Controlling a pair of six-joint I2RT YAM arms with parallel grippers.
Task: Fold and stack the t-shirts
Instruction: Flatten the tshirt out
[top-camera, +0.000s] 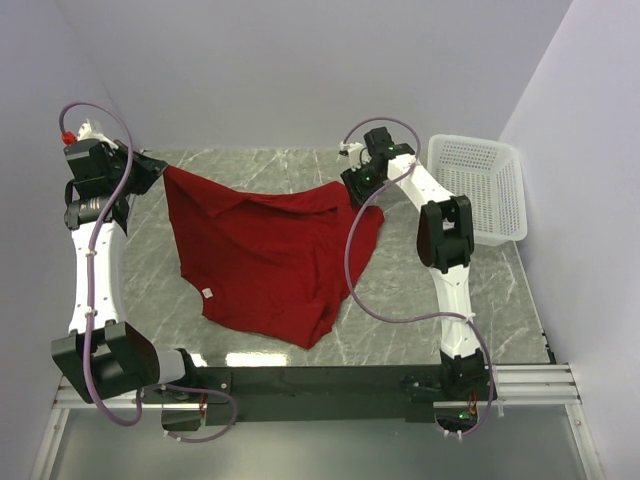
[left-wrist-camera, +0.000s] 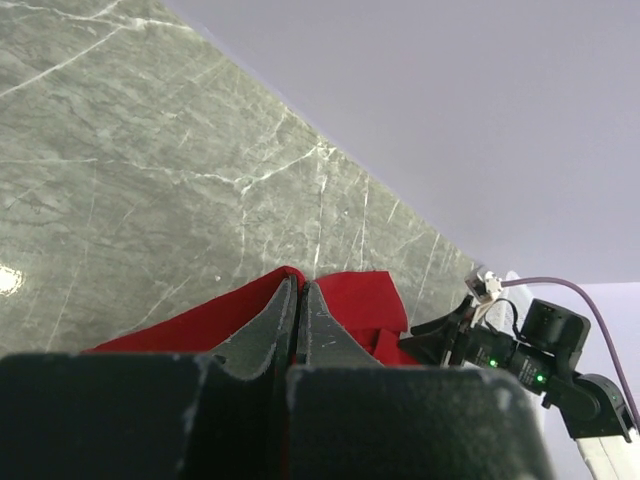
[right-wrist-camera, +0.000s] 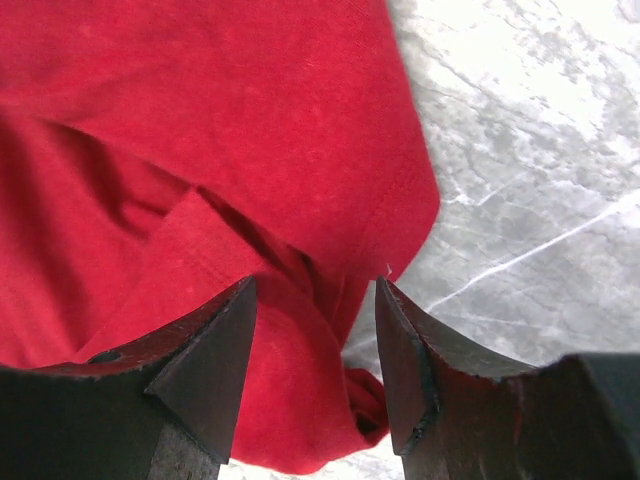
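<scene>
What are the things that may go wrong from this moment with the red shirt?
1. The left jaws are shut on only one corner of the shirt, so a strong pull might slip the cloth free.
2. The right jaws stand open above bunched folds. If they close there, they might catch several layers, and the shirt would not spread flat.

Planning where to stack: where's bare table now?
Bare table near-left, between the left arm and the t-shirt, and the far strip along the wall. Crowded: centre under the t-shirt, and the right side with the right arm and basket.
</scene>
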